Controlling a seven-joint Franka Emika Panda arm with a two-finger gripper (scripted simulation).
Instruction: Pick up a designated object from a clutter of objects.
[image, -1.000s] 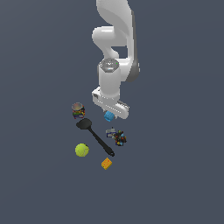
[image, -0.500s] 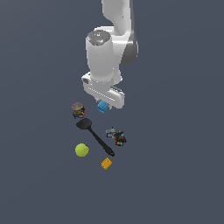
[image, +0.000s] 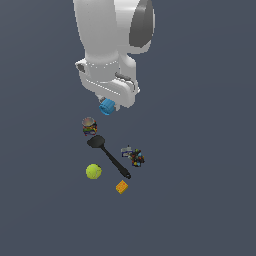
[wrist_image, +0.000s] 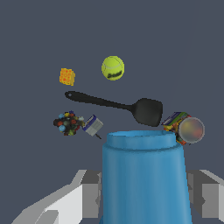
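The designated object, a bright blue cup (image: 107, 106) (wrist_image: 144, 175), hangs in the air well above the floor, held under my gripper (image: 108, 104) (wrist_image: 144, 194), which is shut on it. In the wrist view the grey fingers (wrist_image: 89, 194) press on both sides of the cup. Below lies the clutter of objects: a black spatula (image: 107, 155) (wrist_image: 118, 105), a yellow-green tennis ball (image: 93, 171) (wrist_image: 113, 68), an orange block (image: 121, 187) (wrist_image: 66, 76), a multicoloured can (image: 89, 125) (wrist_image: 183, 127) and a dark speckled lump (image: 134, 156) (wrist_image: 70, 123).
The floor (image: 200, 175) is a plain dark grey surface. The white arm (image: 107, 40) rises over the can and the spatula's blade. A small grey-blue box (wrist_image: 92, 125) lies beside the speckled lump.
The arm has risen with the blue cup in its grip, moving up and toward the exterior view's left. The items on the floor have stayed where they were.
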